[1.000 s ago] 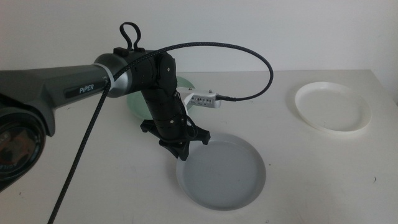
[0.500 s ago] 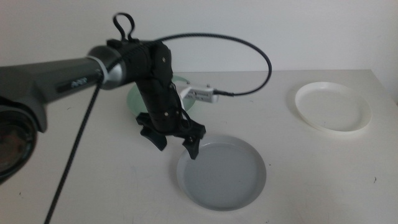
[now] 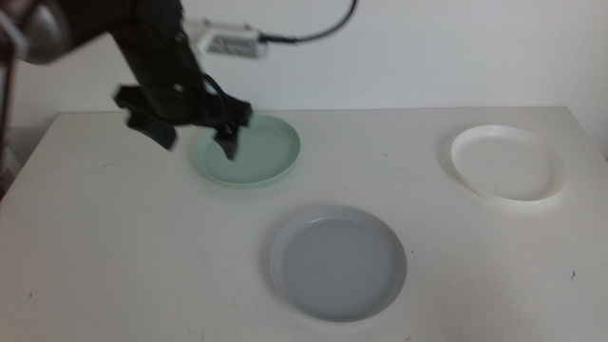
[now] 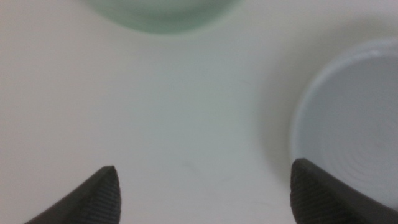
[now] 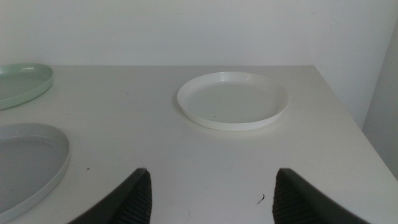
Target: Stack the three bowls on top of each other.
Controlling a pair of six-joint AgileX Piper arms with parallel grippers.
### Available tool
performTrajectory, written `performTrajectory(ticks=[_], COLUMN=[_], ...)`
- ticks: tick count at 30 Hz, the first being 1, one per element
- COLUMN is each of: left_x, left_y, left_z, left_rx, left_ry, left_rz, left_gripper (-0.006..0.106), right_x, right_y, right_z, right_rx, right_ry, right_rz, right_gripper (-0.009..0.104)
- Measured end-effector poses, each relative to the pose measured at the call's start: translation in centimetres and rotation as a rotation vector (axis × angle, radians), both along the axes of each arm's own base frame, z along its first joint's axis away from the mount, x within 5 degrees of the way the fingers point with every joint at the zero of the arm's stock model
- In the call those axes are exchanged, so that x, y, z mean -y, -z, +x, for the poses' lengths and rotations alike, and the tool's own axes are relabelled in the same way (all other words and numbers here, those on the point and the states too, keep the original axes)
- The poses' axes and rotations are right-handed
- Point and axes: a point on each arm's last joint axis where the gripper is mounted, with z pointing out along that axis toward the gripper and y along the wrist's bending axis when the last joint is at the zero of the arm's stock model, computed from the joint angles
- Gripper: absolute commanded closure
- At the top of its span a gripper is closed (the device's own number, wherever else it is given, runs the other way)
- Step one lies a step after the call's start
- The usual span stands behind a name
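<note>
Nearest the camera, grey bowl [image 3: 338,261] flat on the table [image 3: 114,247], empty, well apart from the other two. Farther back at left, left arm reaching in from the upper left corner, raised above the table, wrist bent downward, cable looping off its back. Left gripper [image 3: 193,133] hanging in the air over the table's bare surface just left of the mint bowl [image 3: 258,152], jaws spread wide, holding nothing, touching nothing; one jaw tip seen in front of that bowl's near left rim. In the left wrist view, same gripper [image 4: 205,186] with wide-set jaws, bare table between them, grey bowl to one side, mint rim beyond. White bowl [image 3: 509,162] far right, alone. Right gripper [image 5: 208,196] low at the table's edge, jaws half open, empty, facing the white bowl.
</note>
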Motion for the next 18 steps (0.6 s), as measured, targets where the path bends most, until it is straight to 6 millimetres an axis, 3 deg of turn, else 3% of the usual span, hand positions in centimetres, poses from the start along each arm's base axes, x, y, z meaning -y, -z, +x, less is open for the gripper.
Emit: performTrajectory(ticks=[4,8,13,18], left_x=[-1.8,-2.8,-4.0,-5.8], left_y=[-2.9,-4.4,-4.4,-2.6], left_z=[-1.0,-1.2,0.1,2.5], left_rx=[0.105,0.187,0.253,0.259], left_ry=[-0.043,-0.058,-0.109,-0.174], left_rz=[0.073,0.101,0.067,0.005], left_gripper=[-0.005,-0.005,-0.005,-0.005], right_x=[0.0,0.0,0.0,0.0], right_y=[0.0,0.0,0.0,0.0], right_z=[0.0,0.0,0.0,0.0], right_rx=[0.000,0.000,0.000,0.000], right_ry=[0.000,0.000,0.000,0.000], right_rz=[0.000,0.000,0.000,0.000], right_gripper=[0.045,0.045,0.045,0.045])
